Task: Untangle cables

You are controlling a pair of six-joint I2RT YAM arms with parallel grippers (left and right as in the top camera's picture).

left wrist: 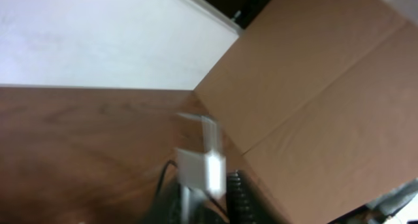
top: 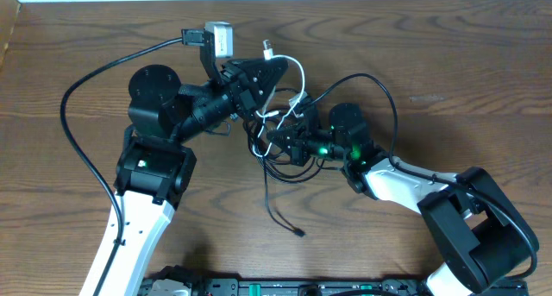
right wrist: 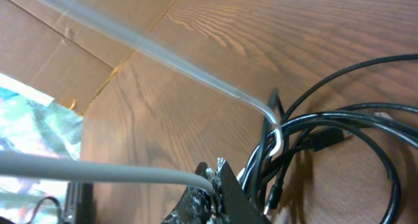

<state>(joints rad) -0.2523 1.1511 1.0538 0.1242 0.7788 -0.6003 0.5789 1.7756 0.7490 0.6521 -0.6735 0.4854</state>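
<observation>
The two cables lie tangled at the middle of the table [top: 448,54], between the two arms. The white cable [top: 301,74] has its small metal plug toward the far edge; from there it arcs round and drops into the knot. The black cable [top: 390,97] makes several loose loops there and trails a free end toward the near edge. The right gripper [top: 274,141] reaches into the tangle from the right and is clenched; in its wrist view the white cable runs straight into its tip and looks pinched there, with black loops lying just beside it on the wood. The left gripper [top: 259,116] sits at the knot's upper left, high above the table; I cannot tell whether it is released or clenched, as its own view is blurred. Cardboard [left wrist: 326,87] stands at the table's edge in both wrist views; whether it is a box is unclear.
</observation>
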